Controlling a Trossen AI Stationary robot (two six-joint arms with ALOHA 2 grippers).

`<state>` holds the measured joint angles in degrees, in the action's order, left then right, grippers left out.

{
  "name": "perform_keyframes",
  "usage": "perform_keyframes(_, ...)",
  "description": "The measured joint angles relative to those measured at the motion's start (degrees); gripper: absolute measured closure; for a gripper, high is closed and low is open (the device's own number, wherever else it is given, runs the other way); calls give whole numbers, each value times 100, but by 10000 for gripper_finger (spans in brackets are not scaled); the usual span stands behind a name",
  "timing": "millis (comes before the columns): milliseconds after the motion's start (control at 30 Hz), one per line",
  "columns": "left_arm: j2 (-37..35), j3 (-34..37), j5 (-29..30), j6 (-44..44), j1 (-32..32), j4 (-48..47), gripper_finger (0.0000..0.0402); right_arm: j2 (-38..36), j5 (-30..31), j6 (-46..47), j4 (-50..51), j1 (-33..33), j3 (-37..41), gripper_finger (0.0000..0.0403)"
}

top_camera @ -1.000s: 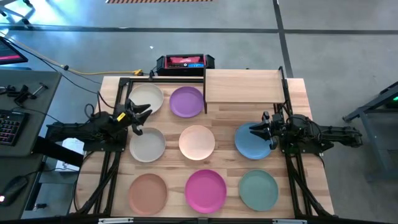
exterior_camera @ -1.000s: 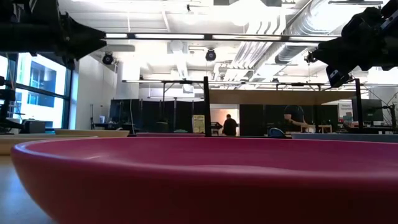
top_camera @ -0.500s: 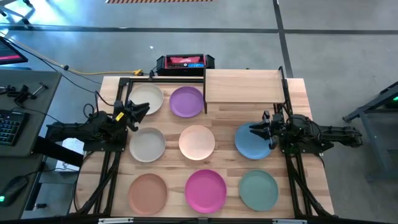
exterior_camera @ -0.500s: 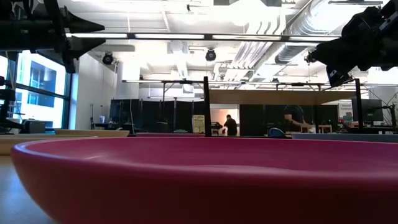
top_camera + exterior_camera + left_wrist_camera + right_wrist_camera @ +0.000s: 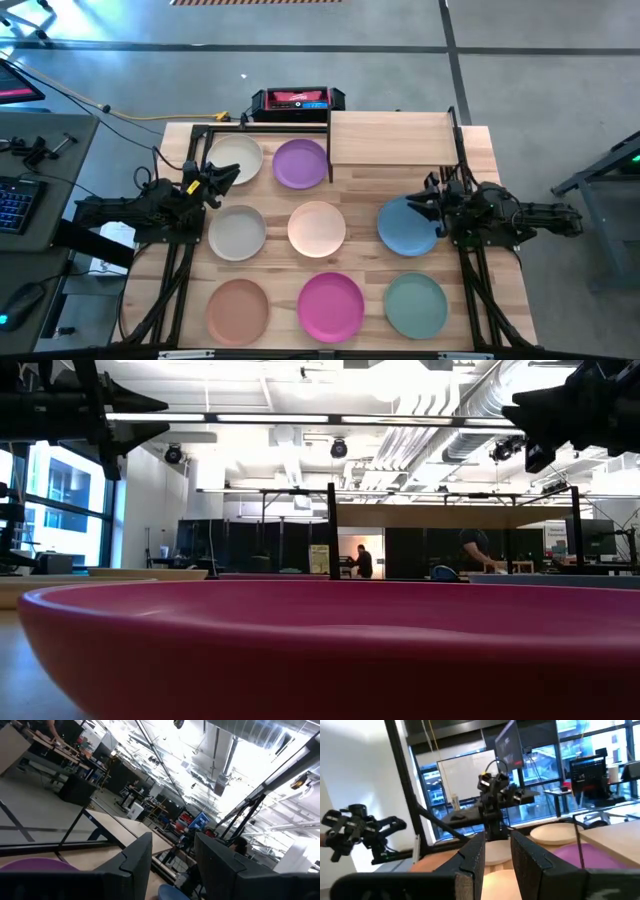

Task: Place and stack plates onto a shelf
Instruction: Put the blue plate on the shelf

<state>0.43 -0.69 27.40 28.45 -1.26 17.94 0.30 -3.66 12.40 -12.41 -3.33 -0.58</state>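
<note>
Eight plates lie flat on the bench (image 5: 480, 150); the shelf (image 5: 392, 137) at the back is bare, so stacking is not yet begun. Right gripper (image 5: 418, 208) hovers over the blue plate (image 5: 404, 228), fingers slightly parted, grasping nothing. Left gripper (image 5: 226, 178) hangs released between the cream plate (image 5: 234, 157) and grey-beige plate (image 5: 236, 232). Next, probably: right descends onto the blue rim and clenches.

An open-plan lab: exposed ceiling ducts (image 5: 520, 400), bench desks with monitors (image 5: 587, 770), whiteboard (image 5: 465, 780)
</note>
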Motion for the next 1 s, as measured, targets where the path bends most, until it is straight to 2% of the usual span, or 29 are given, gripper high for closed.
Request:
perform_keyframes(133,0,0,98,-2,0,-3,264,0,231,-114,16,0,-2,327)
perform_keyframes(367,0,0,195,-2,0,-3,264,0,251,-325,16,0,-4,327)
perform_keyframes(700,0,0,197,2,0,-5,264,0,464,315,226,0,-11,323)
perform_keyframes(833,0,0,220,2,0,-5,264,0,564,506,228,-2,-11,309)
perform_keyframes(1000,0,-2,254,2,0,-5,264,0,564,693,203,-1,-17,271)
